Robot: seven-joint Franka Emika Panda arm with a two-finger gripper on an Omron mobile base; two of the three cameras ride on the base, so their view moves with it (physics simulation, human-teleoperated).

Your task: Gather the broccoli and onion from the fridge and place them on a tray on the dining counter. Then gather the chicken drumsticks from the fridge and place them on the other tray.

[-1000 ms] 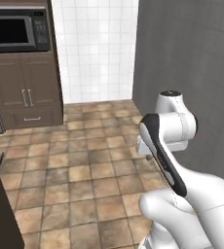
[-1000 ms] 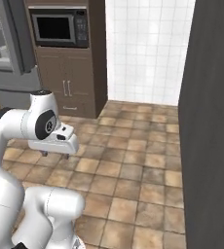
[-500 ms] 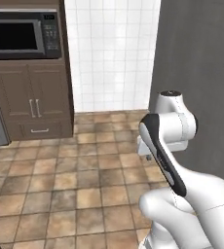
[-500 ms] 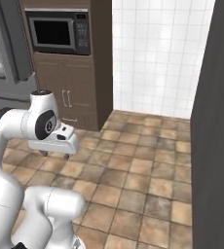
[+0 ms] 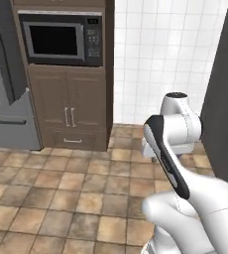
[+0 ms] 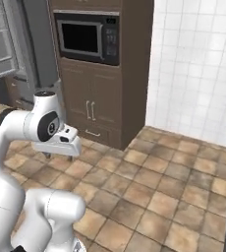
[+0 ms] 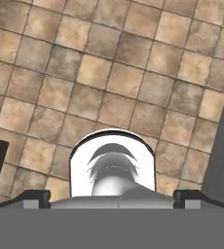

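Observation:
The grey fridge (image 5: 7, 106) stands at the left edge of the left base view. In the right base view the fridge (image 6: 34, 42) is at the upper left, with a pale racked part beside its grey door. My gripper (image 7: 114, 197) hangs folded close in front of the base and points down at the floor tiles. Its fingertips (image 7: 36, 197) stand far apart with nothing between them, so it is open. In the right base view the gripper (image 6: 56, 152) sits low at the left. Broccoli, onion, chicken drumsticks, trays and dining counter are out of view.
A tall brown cabinet (image 5: 69, 114) with a built-in microwave (image 5: 61, 39) stands right of the fridge. Beside it runs a white tiled wall (image 5: 160, 59). A dark grey panel (image 5: 227, 99) rises at the right. Brown floor tiles (image 5: 61, 198) lie open ahead.
The whole picture has shifted: the camera has turned, so the cabinet and microwave now sit further right and larger, and the fridge has come in at the left. The arm keeps its pose.

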